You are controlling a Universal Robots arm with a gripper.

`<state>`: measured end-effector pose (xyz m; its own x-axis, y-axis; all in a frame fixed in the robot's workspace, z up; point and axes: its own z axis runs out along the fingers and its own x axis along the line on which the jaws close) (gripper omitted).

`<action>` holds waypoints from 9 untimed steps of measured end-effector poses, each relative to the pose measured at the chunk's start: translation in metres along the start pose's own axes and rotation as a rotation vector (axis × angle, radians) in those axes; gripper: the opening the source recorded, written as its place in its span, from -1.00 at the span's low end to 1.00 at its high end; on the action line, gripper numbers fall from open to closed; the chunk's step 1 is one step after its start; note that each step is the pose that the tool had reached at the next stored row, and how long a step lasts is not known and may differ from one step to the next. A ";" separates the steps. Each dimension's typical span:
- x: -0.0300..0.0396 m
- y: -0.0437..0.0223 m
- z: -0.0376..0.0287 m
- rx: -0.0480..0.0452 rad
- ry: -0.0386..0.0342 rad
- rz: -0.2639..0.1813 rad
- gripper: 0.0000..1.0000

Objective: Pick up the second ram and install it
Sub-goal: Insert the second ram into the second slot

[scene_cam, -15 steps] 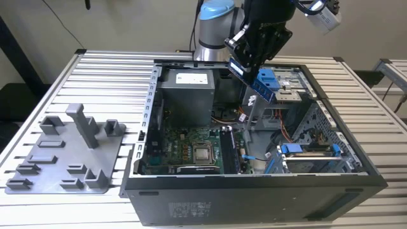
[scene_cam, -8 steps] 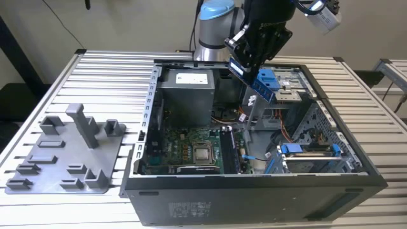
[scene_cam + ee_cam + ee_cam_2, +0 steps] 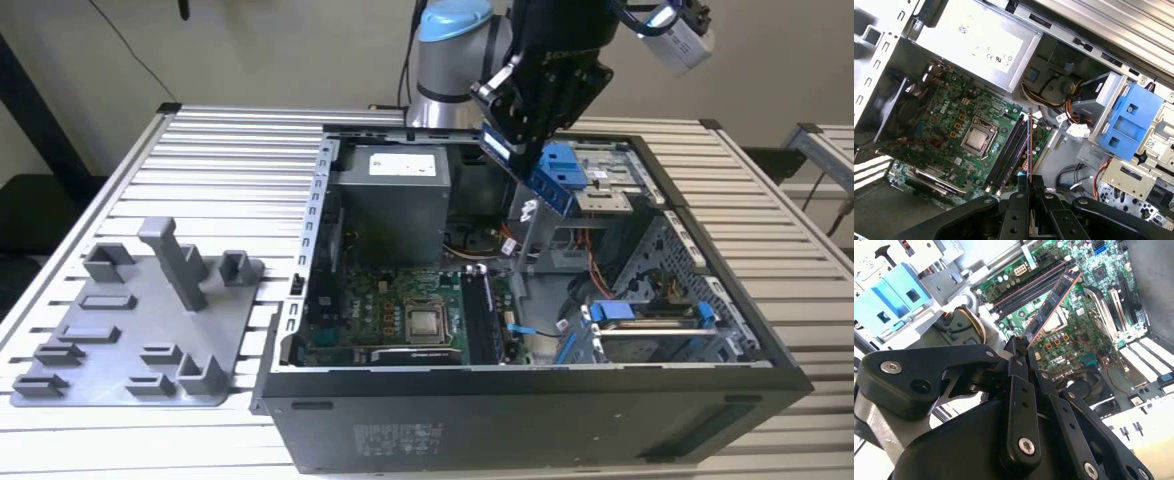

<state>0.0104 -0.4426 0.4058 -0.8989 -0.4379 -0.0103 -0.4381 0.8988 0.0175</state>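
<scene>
The second ram (image 3: 545, 182) is a long dark board, and my gripper (image 3: 514, 135) is shut on its middle. It hangs tilted above the open computer case (image 3: 534, 395), over the back half near the drive bay. In the second wrist view the ram (image 3: 1055, 299) reaches out from my gripper (image 3: 1018, 347) towards the green motherboard (image 3: 1074, 335). In the first wrist view the ram (image 3: 1030, 142) is seen edge-on, rising from my gripper (image 3: 1030, 184) beside the black memory slots (image 3: 1008, 150). The ram is clear of the slots (image 3: 483, 318).
A grey power-supply box (image 3: 394, 195) fills the case's back corner. Blue drive clips (image 3: 567, 165) sit close beside the ram. The processor socket (image 3: 427, 322) lies next to the slots. A grey fixture tray (image 3: 134, 330) with upright posts stands outside the case at the exterior view's left.
</scene>
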 end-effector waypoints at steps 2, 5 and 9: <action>0.0000 -0.0001 0.0015 0.0002 -0.0001 0.008 -0.72; 0.0003 -0.0005 0.0040 0.0005 -0.0002 0.022 -0.72; 0.0010 -0.0020 0.0077 0.0007 -0.0008 0.051 -0.72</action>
<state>0.0104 -0.4447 0.3980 -0.9201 -0.3916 -0.0102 -0.3917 0.9199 0.0173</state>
